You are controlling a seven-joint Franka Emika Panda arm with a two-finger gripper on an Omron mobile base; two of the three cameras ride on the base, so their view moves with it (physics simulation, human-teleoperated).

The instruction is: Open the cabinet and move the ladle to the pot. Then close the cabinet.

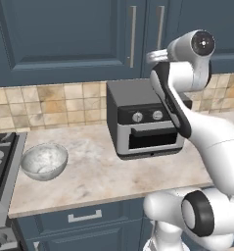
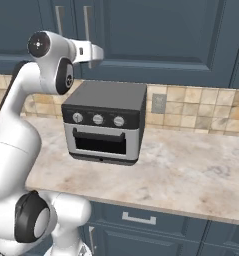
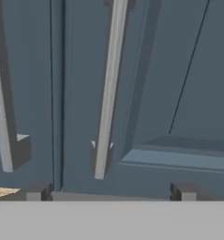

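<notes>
1. While both doors of the cabinet (image 3: 146,93) are shut, I cannot see its contents; it fills the wall directly ahead of my gripper (image 3: 108,192).
2. Right door's handle (image 3: 108,89) stands ahead of my spread fingertips (image 3: 183,191), jaws fully apart, gripping nothing.
3. Below and left of the gripper, a speckled bowl (image 1: 44,161) sits empty on the counter (image 1: 104,171).
4. Toaster oven (image 1: 143,122) sits beneath the raised, forward-reaching arm (image 1: 187,63), door closed.

Slate-blue cabinet (image 1: 64,39), silver handles (image 3: 108,89), beige mottled-tile backsplash (image 1: 50,105).
</notes>
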